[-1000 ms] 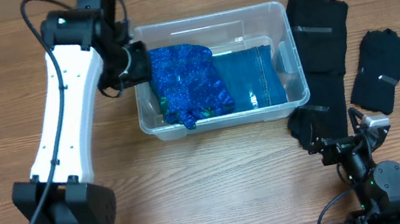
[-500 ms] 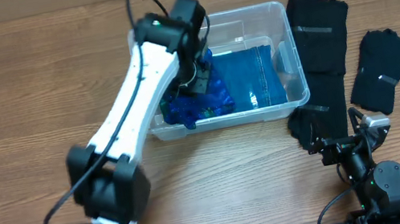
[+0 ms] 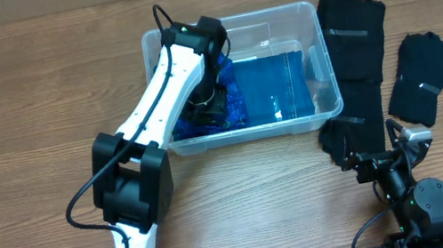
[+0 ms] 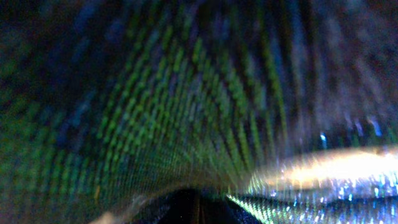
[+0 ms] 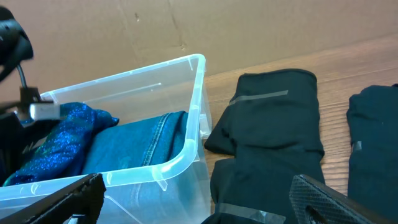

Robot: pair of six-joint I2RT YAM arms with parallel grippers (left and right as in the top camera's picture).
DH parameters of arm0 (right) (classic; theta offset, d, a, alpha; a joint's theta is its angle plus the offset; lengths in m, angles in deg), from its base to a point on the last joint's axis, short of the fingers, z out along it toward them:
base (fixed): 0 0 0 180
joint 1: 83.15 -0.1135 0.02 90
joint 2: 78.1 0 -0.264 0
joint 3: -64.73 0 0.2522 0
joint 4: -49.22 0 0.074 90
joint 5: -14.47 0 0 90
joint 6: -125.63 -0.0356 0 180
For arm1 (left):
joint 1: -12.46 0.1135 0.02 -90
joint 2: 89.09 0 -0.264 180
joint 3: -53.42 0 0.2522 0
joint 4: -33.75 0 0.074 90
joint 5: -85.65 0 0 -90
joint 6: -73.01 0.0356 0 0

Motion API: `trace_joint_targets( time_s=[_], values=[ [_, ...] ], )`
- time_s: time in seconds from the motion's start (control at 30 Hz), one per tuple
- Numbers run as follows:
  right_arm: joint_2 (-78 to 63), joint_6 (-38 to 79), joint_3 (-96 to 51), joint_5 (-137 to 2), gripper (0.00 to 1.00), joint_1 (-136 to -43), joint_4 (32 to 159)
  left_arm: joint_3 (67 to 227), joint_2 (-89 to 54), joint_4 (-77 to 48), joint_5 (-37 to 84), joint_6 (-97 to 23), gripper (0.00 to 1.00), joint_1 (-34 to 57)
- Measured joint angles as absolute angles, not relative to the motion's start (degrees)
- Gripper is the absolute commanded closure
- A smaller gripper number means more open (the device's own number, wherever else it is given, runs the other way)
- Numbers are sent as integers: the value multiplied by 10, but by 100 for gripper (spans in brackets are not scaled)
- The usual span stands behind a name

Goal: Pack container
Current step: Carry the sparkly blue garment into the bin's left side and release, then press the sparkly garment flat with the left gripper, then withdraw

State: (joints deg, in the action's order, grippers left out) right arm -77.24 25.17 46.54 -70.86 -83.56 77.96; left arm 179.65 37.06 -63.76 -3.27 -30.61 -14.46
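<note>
The clear container (image 3: 227,20) stands at the table's middle back; its near corner shows in the right wrist view (image 5: 198,93). In it lie a sparkly blue cloth (image 3: 236,103) on the left and folded blue denim (image 3: 279,87) on the right. My left gripper (image 3: 208,106) is down inside the container, on the sparkly cloth. The left wrist view is filled by blurred cloth (image 4: 186,93), so its jaws are hidden. My right gripper (image 3: 387,159) is held raised at the front right, open and empty (image 5: 199,199), facing the container's right end.
A long black garment (image 3: 354,39) lies right of the container, and a smaller black one (image 3: 421,77) lies further right. Both show in the right wrist view, the long one (image 5: 273,118) and the small one (image 5: 373,143). Bare wood table (image 3: 24,130) extends to the left.
My left arm swung right from the container's left end over it and lowered into it, bringing the sparkly cloth down flatter in the left half. The right arm has not moved.
</note>
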Motion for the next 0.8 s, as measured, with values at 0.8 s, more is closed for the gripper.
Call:
trace_joint_targets(
  time_s=[0.8],
  values=[
    [-772, 251, 465, -709, 0, -836, 779, 1876, 446, -581, -67, -333, 79, -61]
  ],
)
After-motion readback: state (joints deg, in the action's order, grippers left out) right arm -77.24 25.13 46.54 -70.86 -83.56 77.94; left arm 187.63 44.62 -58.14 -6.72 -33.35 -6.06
